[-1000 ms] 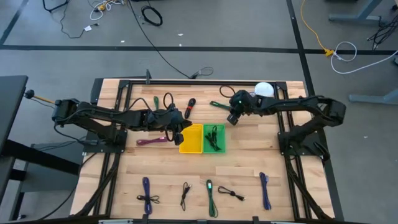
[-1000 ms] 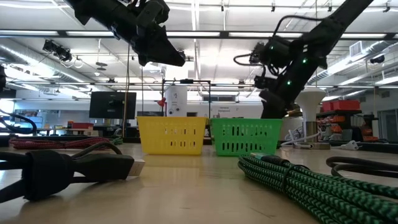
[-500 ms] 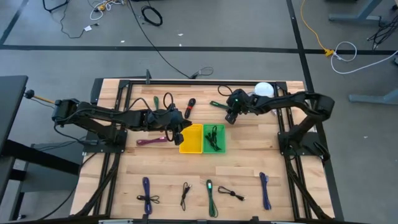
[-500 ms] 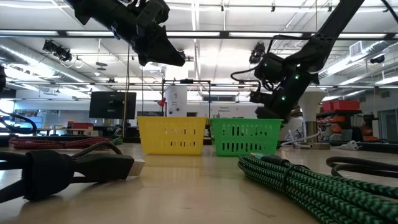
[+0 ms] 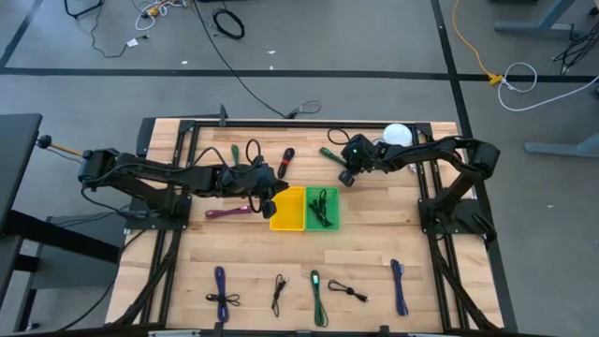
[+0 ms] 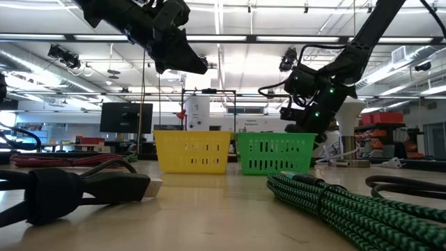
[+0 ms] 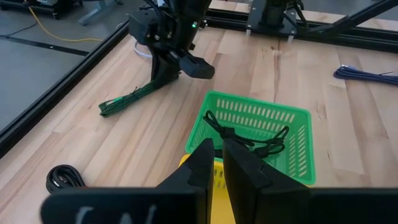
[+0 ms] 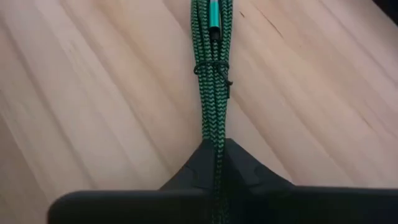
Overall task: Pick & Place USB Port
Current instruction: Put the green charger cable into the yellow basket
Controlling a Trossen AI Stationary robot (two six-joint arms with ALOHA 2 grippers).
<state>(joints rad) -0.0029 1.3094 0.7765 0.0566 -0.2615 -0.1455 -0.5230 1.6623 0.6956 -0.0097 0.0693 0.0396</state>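
Seen from overhead, the wooden slatted table [image 5: 374, 234] fills only the middle of the frame; a table-height camera looks level across it. Both share the green plastic basket [image 5: 321, 208], also seen closer from the left wrist camera.

Setting: robotics lab or workshop
Evidence: wooden workbench [image 5: 374, 243] in black framing, grey floor with loose cables [image 5: 229, 22], ceiling strip lights [image 6: 230, 38], monitors [image 6: 125, 117]

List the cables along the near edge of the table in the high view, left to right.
Coiled blue braided cable → thin black cable → long green braided cable → small black cable → straight blue braided cable.
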